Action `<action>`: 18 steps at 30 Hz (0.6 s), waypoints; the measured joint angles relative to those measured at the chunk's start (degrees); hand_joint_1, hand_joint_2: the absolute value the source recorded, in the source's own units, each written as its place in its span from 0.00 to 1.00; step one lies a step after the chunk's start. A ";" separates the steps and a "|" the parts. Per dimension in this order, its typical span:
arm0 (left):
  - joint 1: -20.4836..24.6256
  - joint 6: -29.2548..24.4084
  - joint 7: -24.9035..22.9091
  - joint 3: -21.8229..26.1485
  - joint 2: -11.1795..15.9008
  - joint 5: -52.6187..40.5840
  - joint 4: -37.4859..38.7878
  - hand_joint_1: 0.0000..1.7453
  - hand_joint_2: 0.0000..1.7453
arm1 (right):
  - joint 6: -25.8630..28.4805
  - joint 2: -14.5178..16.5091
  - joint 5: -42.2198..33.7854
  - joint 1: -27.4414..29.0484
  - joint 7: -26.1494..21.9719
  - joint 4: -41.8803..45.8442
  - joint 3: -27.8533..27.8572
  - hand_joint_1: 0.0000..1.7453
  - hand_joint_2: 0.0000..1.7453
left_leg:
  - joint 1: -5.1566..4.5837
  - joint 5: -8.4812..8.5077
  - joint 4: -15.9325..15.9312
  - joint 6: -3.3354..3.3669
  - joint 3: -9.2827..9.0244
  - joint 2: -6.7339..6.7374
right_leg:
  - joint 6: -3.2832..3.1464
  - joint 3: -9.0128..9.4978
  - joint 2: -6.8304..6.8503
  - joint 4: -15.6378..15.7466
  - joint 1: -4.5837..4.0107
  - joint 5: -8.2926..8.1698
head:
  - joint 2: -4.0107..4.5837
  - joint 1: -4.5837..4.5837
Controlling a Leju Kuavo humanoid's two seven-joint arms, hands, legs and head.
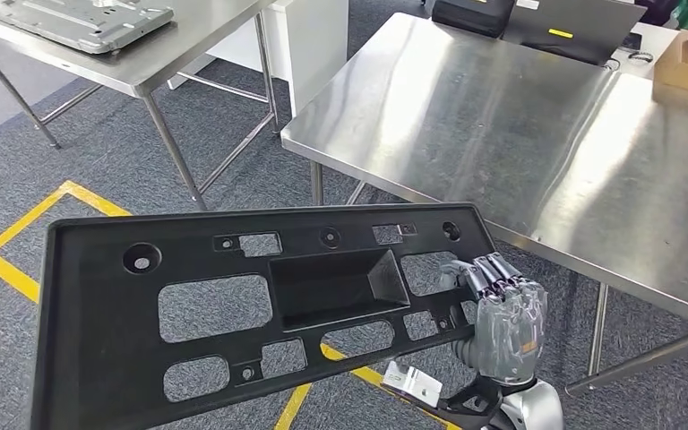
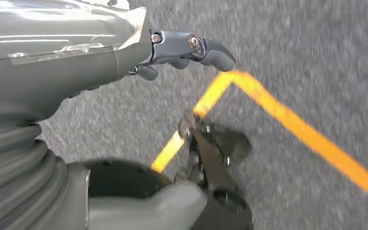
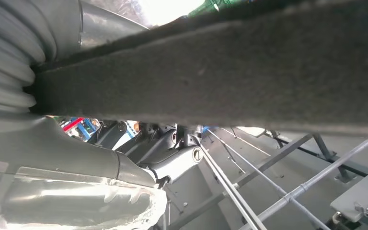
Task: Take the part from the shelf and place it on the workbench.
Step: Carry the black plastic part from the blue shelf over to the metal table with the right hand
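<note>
The right hand [image 1: 504, 309] grips the right end of the large black plastic panel with rectangular cut-outs [image 1: 233, 313], its fingers [image 1: 493, 271] curled over the panel's edge. The panel is held roughly flat in the air above the grey carpet with yellow floor tape [image 1: 18, 242], just in front of the bare stainless steel workbench [image 1: 520, 125]. The left hand [image 2: 182, 52] hangs over the carpet holding nothing, fingers loosely curled and apart. A second steel table [image 1: 134, 67] behind carries a grey metal plate [image 1: 72, 20]

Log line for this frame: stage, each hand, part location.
stage: carrying | right hand: grips black panel at its right end | left hand: empty, over floor | workbench: ahead, part not yet placed
</note>
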State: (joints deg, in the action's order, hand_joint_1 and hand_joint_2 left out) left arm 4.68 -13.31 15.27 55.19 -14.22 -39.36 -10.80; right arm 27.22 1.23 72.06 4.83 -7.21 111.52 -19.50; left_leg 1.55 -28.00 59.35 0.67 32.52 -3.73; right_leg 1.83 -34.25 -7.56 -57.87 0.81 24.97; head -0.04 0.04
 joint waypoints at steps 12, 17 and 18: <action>-0.72 6.40 -0.40 0.01 1.40 -0.75 -0.09 0.00 1.00 | 0.16 -2.58 -1.56 0.36 -0.61 0.01 1.97 1.00 1.00 | -0.79 0.13 -1.16 1.30 -0.93 9.04 | 2.39 -0.26 11.39 -2.24 0.43 1.89 | -0.01 -0.99; -0.51 8.10 -0.29 -0.26 1.59 -1.41 -0.10 0.00 1.00 | 0.79 -3.34 -1.41 0.62 0.07 0.08 3.33 1.00 1.00 | -0.68 -1.31 -0.60 -0.38 -2.01 10.13 | 0.10 1.05 10.09 0.21 0.46 0.59 | 0.00 -0.67; -0.46 7.88 -0.20 -0.36 1.51 -1.46 -0.11 0.00 1.00 | 0.95 -3.49 -1.41 0.60 0.13 0.12 3.58 1.00 1.00 | -0.52 -2.56 1.06 -0.64 -1.42 8.60 | -0.39 1.09 9.33 0.32 0.76 0.42 | 0.00 -0.53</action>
State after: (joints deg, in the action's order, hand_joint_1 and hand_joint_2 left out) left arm 4.22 -5.43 15.06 54.83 -12.71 -40.82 -10.91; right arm 28.17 -2.26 70.66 5.44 -7.08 111.64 -15.91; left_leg 1.03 -30.56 60.41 0.03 31.10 4.87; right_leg 1.44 -33.16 1.77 -57.55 1.57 25.39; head -0.04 -0.50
